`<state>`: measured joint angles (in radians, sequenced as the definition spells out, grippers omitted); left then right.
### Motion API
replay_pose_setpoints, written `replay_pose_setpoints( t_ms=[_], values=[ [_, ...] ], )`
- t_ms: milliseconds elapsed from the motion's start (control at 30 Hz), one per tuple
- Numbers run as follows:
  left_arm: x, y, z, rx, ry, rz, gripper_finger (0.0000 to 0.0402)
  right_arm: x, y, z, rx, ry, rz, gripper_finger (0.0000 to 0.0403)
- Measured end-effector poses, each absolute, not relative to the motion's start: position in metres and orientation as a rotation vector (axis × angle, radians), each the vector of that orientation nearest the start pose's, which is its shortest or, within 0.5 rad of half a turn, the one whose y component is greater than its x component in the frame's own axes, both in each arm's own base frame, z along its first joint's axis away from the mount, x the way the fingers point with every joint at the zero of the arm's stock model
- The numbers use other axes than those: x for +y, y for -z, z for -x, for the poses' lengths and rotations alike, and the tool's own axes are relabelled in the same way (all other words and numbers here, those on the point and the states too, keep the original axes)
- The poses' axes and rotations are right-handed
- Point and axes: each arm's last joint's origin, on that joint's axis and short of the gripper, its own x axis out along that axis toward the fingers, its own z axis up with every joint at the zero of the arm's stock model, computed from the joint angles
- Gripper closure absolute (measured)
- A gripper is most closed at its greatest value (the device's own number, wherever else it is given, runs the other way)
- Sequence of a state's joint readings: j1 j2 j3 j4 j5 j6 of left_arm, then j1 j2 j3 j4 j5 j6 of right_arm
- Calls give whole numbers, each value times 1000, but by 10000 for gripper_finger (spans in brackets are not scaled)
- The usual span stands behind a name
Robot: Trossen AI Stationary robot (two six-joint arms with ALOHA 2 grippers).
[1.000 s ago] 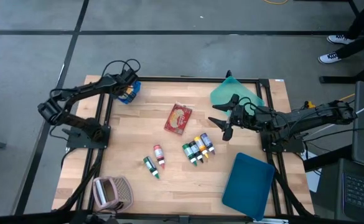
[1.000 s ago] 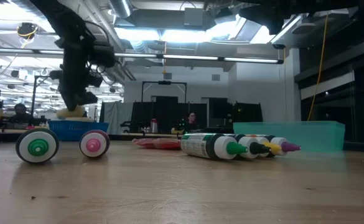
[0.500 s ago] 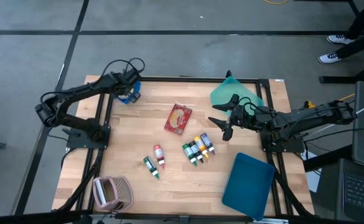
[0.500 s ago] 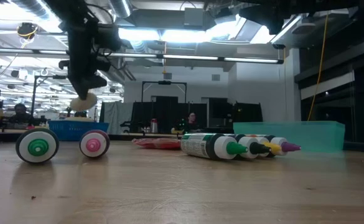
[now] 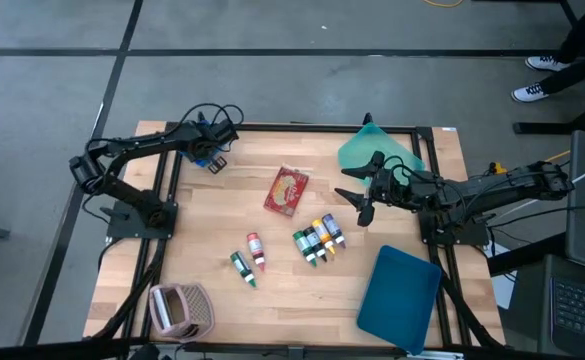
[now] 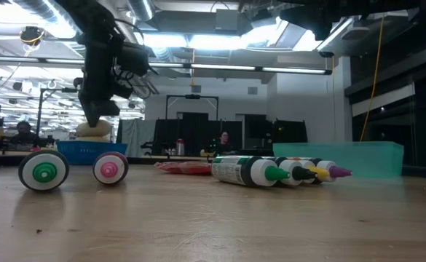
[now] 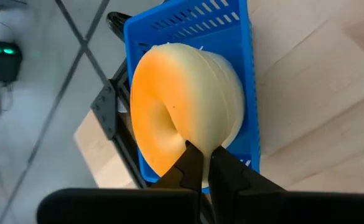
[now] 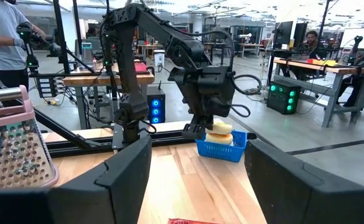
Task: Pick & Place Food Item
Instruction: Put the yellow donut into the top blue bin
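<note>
A round pale-yellow food item [image 7: 182, 106] with an orange dimpled face hangs over a blue basket [image 7: 244, 74] at the table's far left corner. My left gripper [image 5: 213, 151] is shut on it. In the low view the food item [image 6: 95, 129] sits just above the basket's rim [image 6: 89, 149]; whether it touches the basket I cannot tell. My right gripper [image 5: 364, 196] hovers open right of the table's middle, level, with nothing between its fingers. My left gripper pinches the food item's edge [image 7: 193, 144] between its two fingers, one on the orange face, the other on the pale ribbed side. The fingers come slanting down from above. The food item sits tilted at the fingertips, over the basket.
A red packet [image 5: 286, 189] lies mid-table, with several paint bottles [image 5: 318, 240] and two more [image 5: 250, 257] nearer the front. There is a pink grater basket [image 5: 180, 308] at the near left, a blue lid [image 5: 400, 295] at the near right and a teal container [image 5: 377, 152] at the far right.
My left gripper has gone a little toward the table's right edge along the far side, rolling slightly. It stays shut on the food item, which rose and then came back down close over the basket.
</note>
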<state>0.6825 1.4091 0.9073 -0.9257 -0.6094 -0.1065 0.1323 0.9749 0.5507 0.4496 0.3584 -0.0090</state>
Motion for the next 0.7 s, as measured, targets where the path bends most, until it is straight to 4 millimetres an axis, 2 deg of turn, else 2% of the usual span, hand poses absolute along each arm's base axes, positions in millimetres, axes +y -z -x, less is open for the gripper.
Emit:
replay_pose_setpoints(
  t_ms=[333, 700],
  values=[
    [165, -205, -169, 1478, -1123, 147, 384, 18, -278, -214, -23, 226, 3, 149],
    [162, -208, -170, 1466, -1130, 125, 282, 18, -278, -214, -23, 226, 3, 149]
  ],
)
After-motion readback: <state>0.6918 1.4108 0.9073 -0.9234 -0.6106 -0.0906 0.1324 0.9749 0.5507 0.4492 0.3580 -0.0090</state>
